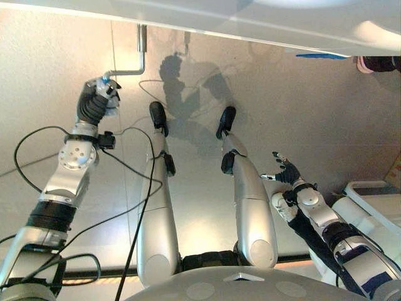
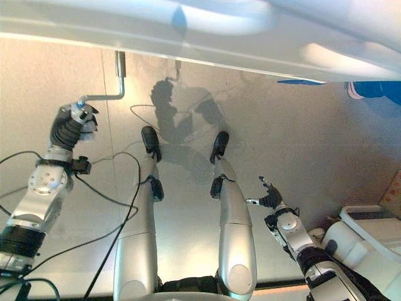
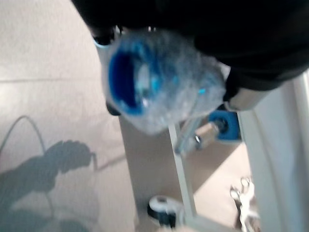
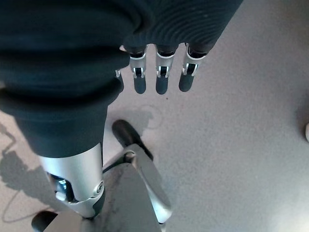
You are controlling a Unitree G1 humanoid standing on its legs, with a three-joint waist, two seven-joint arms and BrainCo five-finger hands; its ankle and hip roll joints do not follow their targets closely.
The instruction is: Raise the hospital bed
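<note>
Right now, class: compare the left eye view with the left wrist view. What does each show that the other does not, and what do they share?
Left eye view alone: the whole bent metal crank running up to the bed's underside, and the right hand, open over the floor. Left wrist view alone: a caster wheel and a white frame bar. Shared: the left hand shut on the crank's blue grip.
</note>
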